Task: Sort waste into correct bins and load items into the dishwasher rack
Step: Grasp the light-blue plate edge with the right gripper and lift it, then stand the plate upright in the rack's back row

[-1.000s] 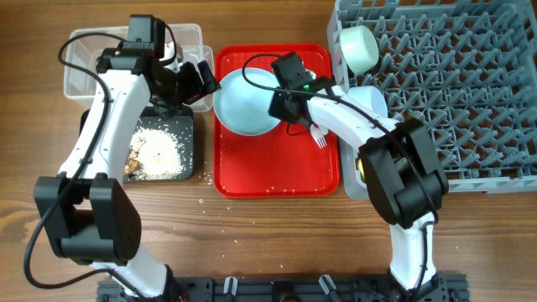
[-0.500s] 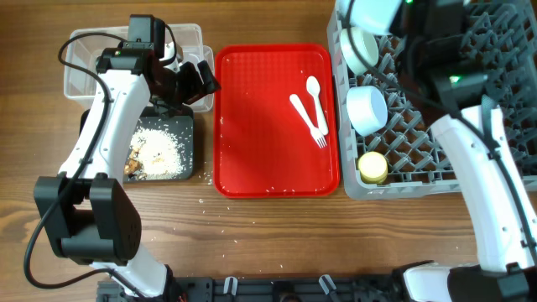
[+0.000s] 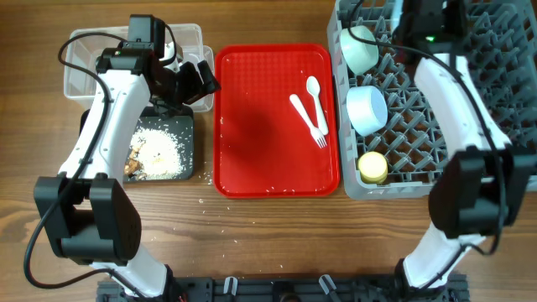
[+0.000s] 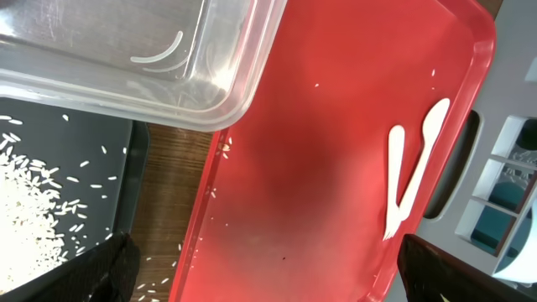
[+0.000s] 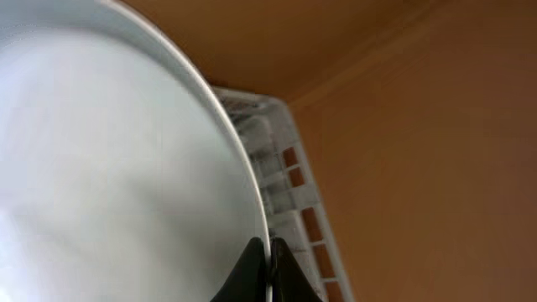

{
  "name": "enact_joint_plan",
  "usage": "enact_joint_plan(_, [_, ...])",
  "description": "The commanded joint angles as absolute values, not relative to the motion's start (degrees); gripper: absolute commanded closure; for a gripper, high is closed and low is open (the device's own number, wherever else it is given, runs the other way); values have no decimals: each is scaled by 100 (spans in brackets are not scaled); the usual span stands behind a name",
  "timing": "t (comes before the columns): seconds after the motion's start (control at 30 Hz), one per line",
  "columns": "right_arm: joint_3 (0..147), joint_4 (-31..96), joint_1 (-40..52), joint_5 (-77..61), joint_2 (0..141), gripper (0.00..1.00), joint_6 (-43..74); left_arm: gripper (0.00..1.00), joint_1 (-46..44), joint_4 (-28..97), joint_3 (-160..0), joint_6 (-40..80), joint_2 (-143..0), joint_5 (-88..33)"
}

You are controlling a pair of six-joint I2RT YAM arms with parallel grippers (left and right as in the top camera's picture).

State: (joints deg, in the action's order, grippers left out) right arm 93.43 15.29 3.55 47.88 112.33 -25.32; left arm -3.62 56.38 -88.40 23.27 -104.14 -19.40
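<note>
Overhead and wrist views of a two-arm robot at a wooden table. The right arm reaches over the dishwasher rack [image 3: 487,101], which fills the far right corner of the tabletop. The right gripper [image 5: 270,267] is closed to a thin pinch on the rim of the pale blue plate [image 5: 109,151], which fills the wrist view with part of the rack's wall beside it. Overhead, the plate cannot be made out at the far edge.

The step in hand appears to be racking the plate. It likely goes best lowered on edge between two rows of pegs, let go only once the pegs support it. The rim grip is narrow, so a tilt or a knock could twist the plate loose.

A mint bowl [image 3: 361,48], a blue bowl [image 3: 367,107] and a yellow cup [image 3: 372,166] line the rack's left side. The peg rows toward the right edge look free.

The left gripper [image 4: 268,273] hangs wide open and empty between the clear tub [image 3: 84,59] and the red tray [image 3: 252,159], near the far edge. The spoon [image 3: 314,96] and fork [image 3: 306,117] lie touching on the red tray's right half. The black tray [image 3: 186,134], toward the left edge, holds rice [image 3: 159,151].
</note>
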Motion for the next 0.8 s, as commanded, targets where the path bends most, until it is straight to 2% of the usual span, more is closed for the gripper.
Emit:
enact_joint_plan(0.0, [9336,1459,370,4709,11568,96,-2679,0,-320,5638,-8901,2359,-10311,-1986])
enact_joint_plan(0.03, [9336,1463,379,4635,11577,92,-2679,0,-320,5636,-8901,2359,-10311,-1986])
enact_joint_plan(0.13, [9336,1428,423,4458,11574,51,-2580,0,-320,5638,-8901,2359,-10311,-1986])
enact_joint_plan(0.17, [9336,1433,436,4458,11559,30,-2397,0,-320,5638,-8901,2359,-10311,-1986])
enact_joint_plan(0.27, [9338,1470,489,4453,11356,14,-1927,0,-320,5638,-8901,2359,-10311,-1986])
enact_joint_plan(0.43, [9338,1938,508,3933,10291,0,-1599,0,-320,5638,-8901,2359,-10311,-1986])
enact_joint_plan(0.53, [9338,2617,508,3028,9522,0,-873,0,-320,5636,-8901,2359,-10311,-1986])
enact_joint_plan(0.6, [9338,3341,508,661,8945,0,84,0,-320,5636,-8901,2359,-10311,-1986])
enact_joint_plan(0.67, [9338,3649,508,-1234,8737,0,340,0,-320,5638,-8901,2359,-10311,-1986])
enact_joint_plan(0.77, [9336,3675,508,-2781,8768,0,1070,0,-320,5638,-8901,2359,-10311,-1986])
